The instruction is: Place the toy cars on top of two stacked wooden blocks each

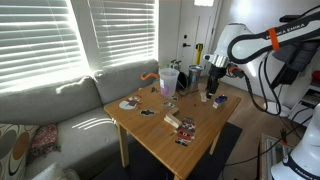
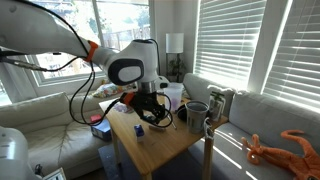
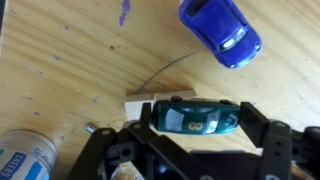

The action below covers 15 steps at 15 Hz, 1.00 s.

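In the wrist view my gripper (image 3: 195, 118) is shut on the dark teal-black toy car (image 3: 190, 116), held by its two ends. A pale wooden block (image 3: 140, 102) lies on the table right under and behind the car; I cannot tell whether the car touches it. The blue toy car (image 3: 222, 32) rests on the bare wood farther away, apart from the gripper. In both exterior views the gripper (image 1: 213, 91) (image 2: 150, 110) is low over the table. A small blue thing (image 2: 138, 131) lies in front of it, probably the blue car.
A can (image 3: 28, 160) stands close beside the gripper. Cups (image 1: 170, 78) and a dark mug (image 2: 197, 116) stand on the wooden table (image 1: 150, 135), with flat red-and-white packets (image 1: 172, 121) nearer its middle. A grey sofa (image 1: 60, 110) borders the table.
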Available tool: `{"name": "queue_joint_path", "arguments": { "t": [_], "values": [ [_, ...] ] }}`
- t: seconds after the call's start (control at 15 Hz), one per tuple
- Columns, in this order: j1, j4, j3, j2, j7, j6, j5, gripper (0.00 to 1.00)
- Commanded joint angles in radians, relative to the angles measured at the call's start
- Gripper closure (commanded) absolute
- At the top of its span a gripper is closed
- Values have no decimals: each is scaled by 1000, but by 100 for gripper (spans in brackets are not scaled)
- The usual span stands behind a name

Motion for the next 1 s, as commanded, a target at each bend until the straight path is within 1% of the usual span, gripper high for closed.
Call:
{"name": "queue_joint_path", "arguments": {
  "t": [0.0, 0.33, 0.73, 0.93],
  "values": [
    [0, -10, -22, -6, -71, 10, -4, 39],
    [-5, 4, -23, 15, -97, 4, -12, 39],
    [-11, 25, -20, 42, -67, 18, 0, 39],
    [-12, 38, -19, 56, -79, 18, -5, 39]
  ]
}}
